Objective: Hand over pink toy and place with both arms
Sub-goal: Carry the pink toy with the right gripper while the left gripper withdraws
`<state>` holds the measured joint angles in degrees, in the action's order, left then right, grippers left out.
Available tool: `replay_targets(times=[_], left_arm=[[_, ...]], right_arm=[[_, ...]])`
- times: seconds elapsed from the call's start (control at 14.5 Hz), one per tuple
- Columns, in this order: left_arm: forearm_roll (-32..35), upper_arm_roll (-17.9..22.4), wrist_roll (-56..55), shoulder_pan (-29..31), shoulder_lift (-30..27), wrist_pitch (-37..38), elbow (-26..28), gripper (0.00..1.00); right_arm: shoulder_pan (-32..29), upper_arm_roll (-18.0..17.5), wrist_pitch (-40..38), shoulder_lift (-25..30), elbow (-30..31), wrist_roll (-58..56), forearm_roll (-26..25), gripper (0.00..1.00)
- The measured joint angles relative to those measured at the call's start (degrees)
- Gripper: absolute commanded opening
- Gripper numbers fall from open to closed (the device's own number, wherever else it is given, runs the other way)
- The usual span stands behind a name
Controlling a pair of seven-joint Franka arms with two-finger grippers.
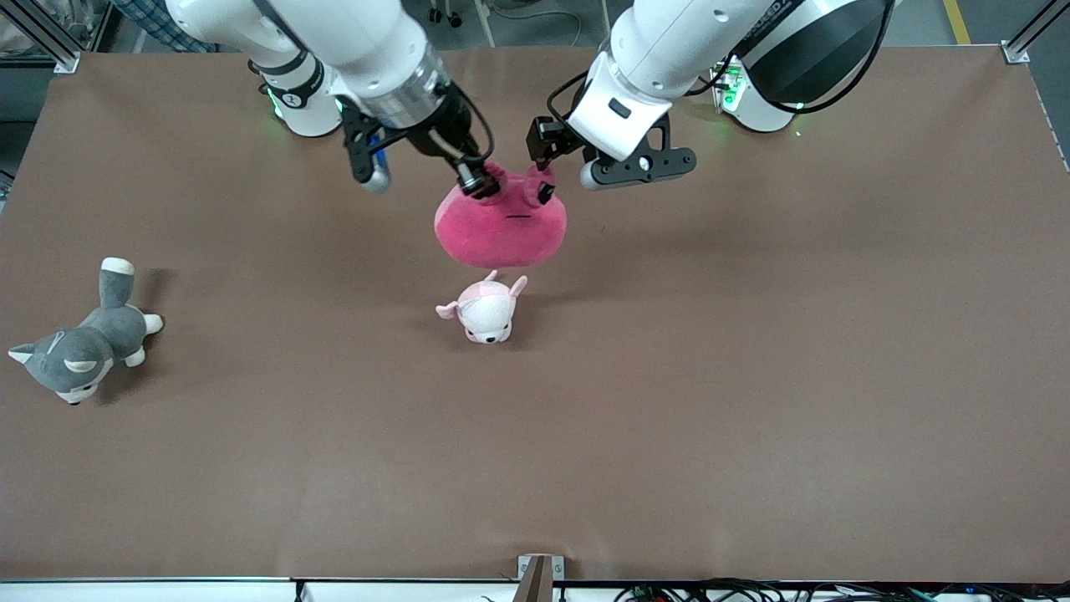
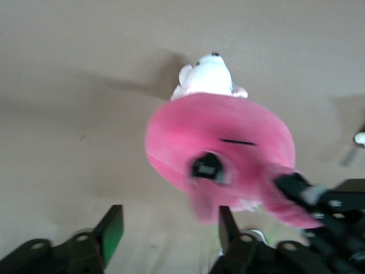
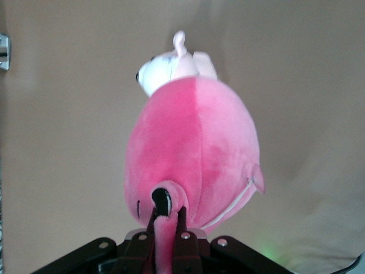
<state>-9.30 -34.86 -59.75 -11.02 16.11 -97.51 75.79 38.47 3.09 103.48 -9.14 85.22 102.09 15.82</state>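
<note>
Hot-pink, the pink toy [image 1: 501, 230] hangs above the table [image 1: 752, 376], pinched by the right gripper [image 1: 478, 186] fingers; the left gripper [image 1: 547, 167] fingers are spread, off it.

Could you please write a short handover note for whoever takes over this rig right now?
Right gripper: shut on a top flap of the pink toy, which hangs in the air over the small pale pink plush at mid-table.
Left gripper: open, beside the toy, holding nothing.
Done: the toy is in the right gripper alone, so the handover looks complete.
Left: have the right arm set the toy on the table, away from the pale plush and the grey plush toward the right arm's end; the left arm should back away.
</note>
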Motion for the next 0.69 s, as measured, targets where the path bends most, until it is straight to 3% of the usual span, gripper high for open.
replay_targets(times=[0.21, 0.35, 0.69], left_arm=[[5.0, 0.3, 2.5, 1.2, -2.7, 3.0, -0.6, 1.0], [5.7, 0.5, 7.5, 3.9, -5.3, 6.4, -0.6, 1.0], [5.9, 1.0, 26.6, 17.0, -11.0, 18.1, -0.7, 1.0]], right_arm=[[-7.7, 0.4, -5.7, 0.0, 1.2, -11.6, 0.0, 0.0], [-13.1, 0.6, -6.1, -0.1, 5.5, -21.0, -0.1, 0.0], [-24.8, 0.9, -2.4, -0.1, 17.2, -37.9, -0.1, 0.0]])
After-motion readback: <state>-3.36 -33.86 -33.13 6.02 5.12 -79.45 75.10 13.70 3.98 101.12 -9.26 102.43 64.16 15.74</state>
